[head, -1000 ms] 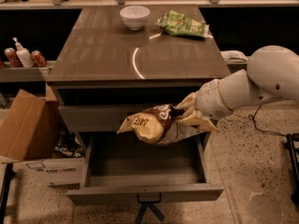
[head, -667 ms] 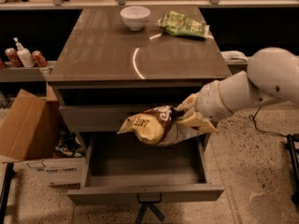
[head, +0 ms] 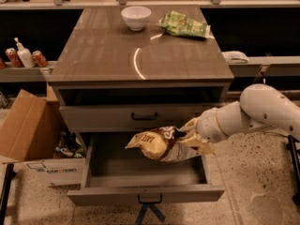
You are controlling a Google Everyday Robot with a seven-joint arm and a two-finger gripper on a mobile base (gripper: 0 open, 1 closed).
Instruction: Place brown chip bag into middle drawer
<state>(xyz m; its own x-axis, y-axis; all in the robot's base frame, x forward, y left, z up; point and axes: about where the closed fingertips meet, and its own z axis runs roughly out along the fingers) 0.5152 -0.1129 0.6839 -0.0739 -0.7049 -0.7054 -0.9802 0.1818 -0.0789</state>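
The brown chip bag, yellow-tan and dark brown with a silvery edge, hangs in the air over the right part of the open middle drawer. My gripper comes in from the right on a white arm and is shut on the bag's right end. The drawer is pulled out wide, grey inside, with a small dark handle on its front. The bag sits above the drawer floor, apart from it.
An upper drawer front with a black bar handle is closed above. On the cabinet top stand a white bowl and a green chip bag. A cardboard box stands at the left; cans and a bottle sit on a left shelf.
The bag and gripper have moved down toward the drawer.
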